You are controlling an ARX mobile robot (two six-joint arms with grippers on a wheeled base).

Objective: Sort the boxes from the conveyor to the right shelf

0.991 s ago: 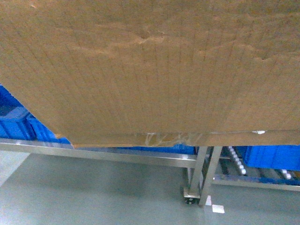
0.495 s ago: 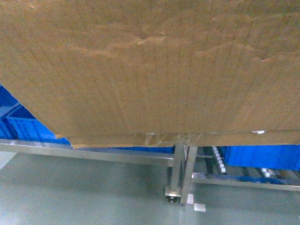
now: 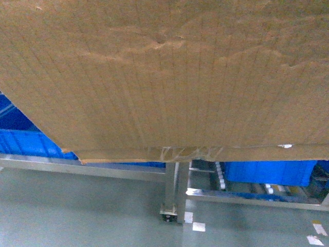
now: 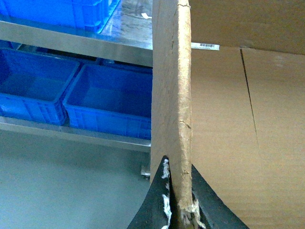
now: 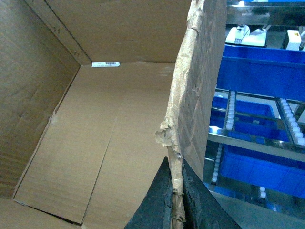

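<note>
My left gripper (image 4: pixel 181 210) and right gripper (image 5: pixel 175 210) both clamped on cardboard box (image 3: pixel 164 77) walls — box held before the steel rack (image 3: pixel 175 190).

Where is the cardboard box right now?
The cardboard box is held up between both grippers, filling the upper head view above the steel rack with its blue crates.
</note>
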